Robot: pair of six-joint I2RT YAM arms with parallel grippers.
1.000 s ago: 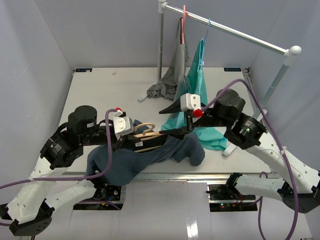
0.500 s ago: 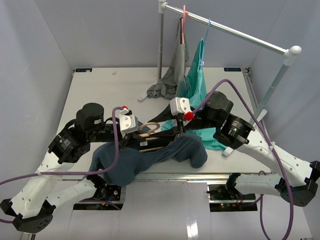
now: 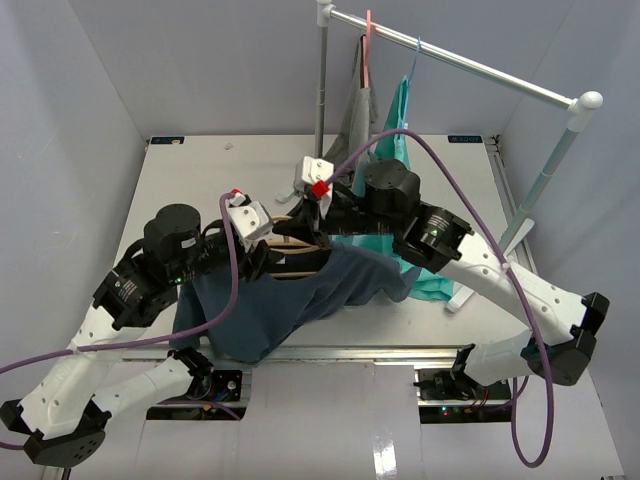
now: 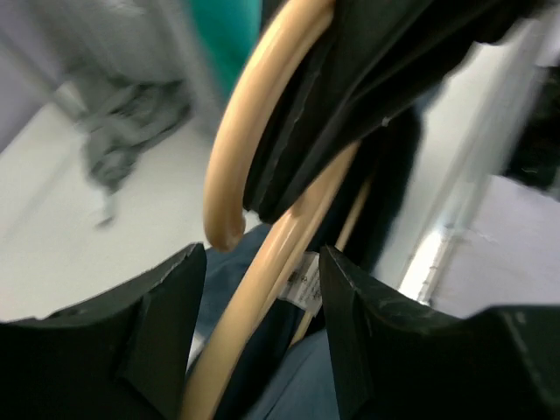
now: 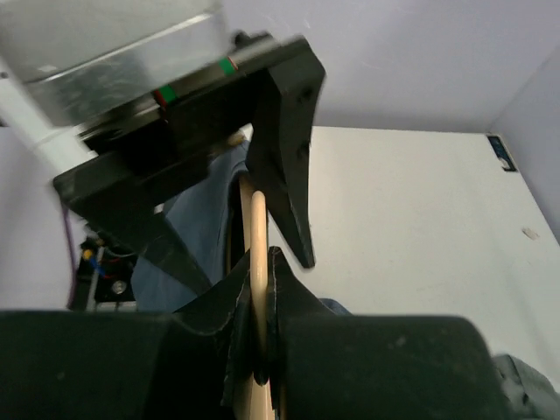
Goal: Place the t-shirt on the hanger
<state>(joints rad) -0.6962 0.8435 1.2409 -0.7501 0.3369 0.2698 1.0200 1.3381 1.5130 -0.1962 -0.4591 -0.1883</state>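
Observation:
The tan hanger [image 3: 300, 262] is inside the neck of the dark slate-blue t-shirt [image 3: 300, 300], held up above the table. My right gripper [image 3: 301, 222] is shut on the hanger's hook; the right wrist view shows the thin tan rod [image 5: 256, 219] pinched between its jaws [image 5: 260, 262]. My left gripper [image 3: 262, 252] is open. In the left wrist view its fingers [image 4: 262, 262] straddle the hanger's shoulder without touching it. The white neck label [image 4: 304, 278] and blue shirt cloth [image 4: 306, 385] lie just below.
A clothes rack stands at the back, with its upright pole [image 3: 322, 80] and slanted bar [image 3: 450, 55]. On it hang a grey garment [image 3: 347, 140] and a bright teal-green garment [image 3: 398, 150], whose hems pool on the table [image 3: 200, 180] behind my right arm.
My right gripper swung left and shut on the hanger's hook. My left gripper opened and let go of the hanger. The t-shirt stayed roughly where it was.

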